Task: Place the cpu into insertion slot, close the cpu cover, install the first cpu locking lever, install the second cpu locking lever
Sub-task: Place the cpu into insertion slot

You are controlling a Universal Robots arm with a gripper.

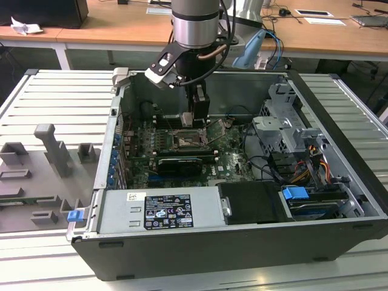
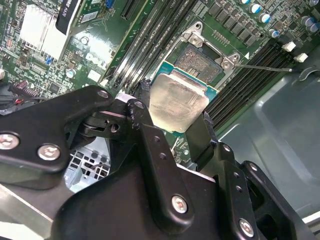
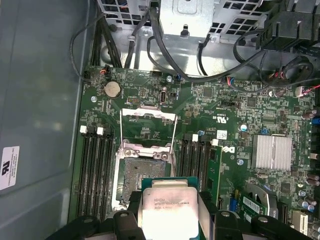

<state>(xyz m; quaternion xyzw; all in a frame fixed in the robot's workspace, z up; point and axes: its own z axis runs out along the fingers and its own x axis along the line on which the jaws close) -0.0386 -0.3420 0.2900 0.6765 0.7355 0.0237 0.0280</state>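
Fingers [image 2: 200, 136] clamped on opposite edges of cpu [image 2: 177, 102]. Cpu held tilted just above slot [image 3: 142, 170], not seated. Slot bare; cover [image 3: 149, 111] swung up, open.

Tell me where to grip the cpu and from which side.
Grip the cpu by two opposite thin edges, coming from above its flat metal top, as the gripper holds it now near the insertion slot. It is a thin flat square, so only the edges give purchase.
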